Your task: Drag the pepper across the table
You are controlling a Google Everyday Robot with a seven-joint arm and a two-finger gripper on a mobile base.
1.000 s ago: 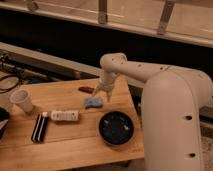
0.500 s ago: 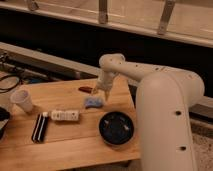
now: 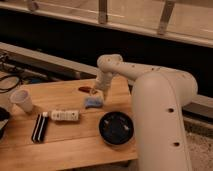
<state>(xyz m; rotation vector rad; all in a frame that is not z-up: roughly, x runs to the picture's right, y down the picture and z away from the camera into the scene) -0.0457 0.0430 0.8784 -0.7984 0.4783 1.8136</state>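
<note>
This looks like an indoor test or lab space in an office-like building, not a home. A plain plank-grained wooden tabletop stands against a long dark ledge, with metal railing posts and glass panels above it. Loose cables lie at the left edge, and the floor is speckled. A paper cup, a white bottle and a dark bowl sit as props. The white robot arm's end effector hangs low over the tabletop's far side.
</note>
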